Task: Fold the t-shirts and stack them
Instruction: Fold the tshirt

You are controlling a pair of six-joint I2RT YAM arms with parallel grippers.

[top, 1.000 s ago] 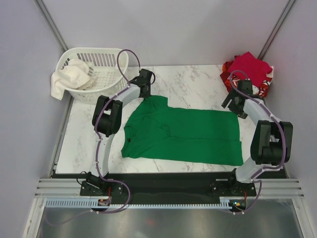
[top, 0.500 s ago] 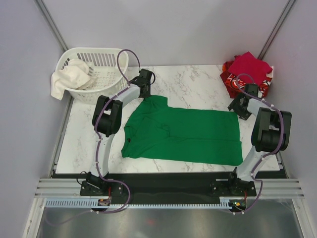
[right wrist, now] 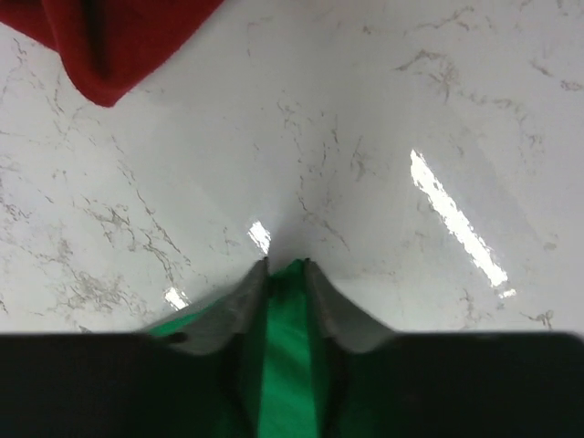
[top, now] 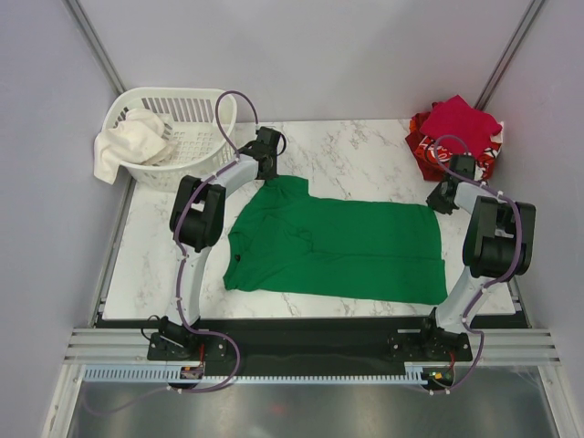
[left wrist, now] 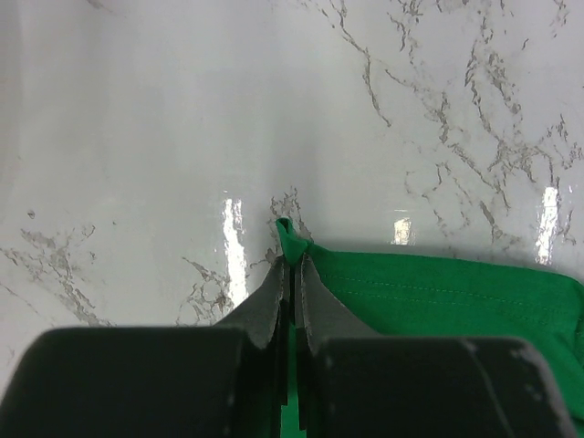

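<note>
The plain bright green cloth t-shirt (top: pixel 338 246) lies spread flat on the white marble bench (top: pixel 356 151). The left pincer (left wrist: pixel 292 265) is pressed together on the shirt's far left corner. The right pincer (right wrist: pixel 285 265) straddles the far right corner with green cloth between its nearly shut fingers; whether it grips, I cannot tell. A crumpled crimson t-shirt (top: pixel 461 119) sits at the bench's far right corner.

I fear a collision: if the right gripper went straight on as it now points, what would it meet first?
The right gripper straddles the green t-shirt corner; beyond it only bare marble table shows. The crimson t-shirt lies left of that line in the wrist view, so the way is probably free.
</note>
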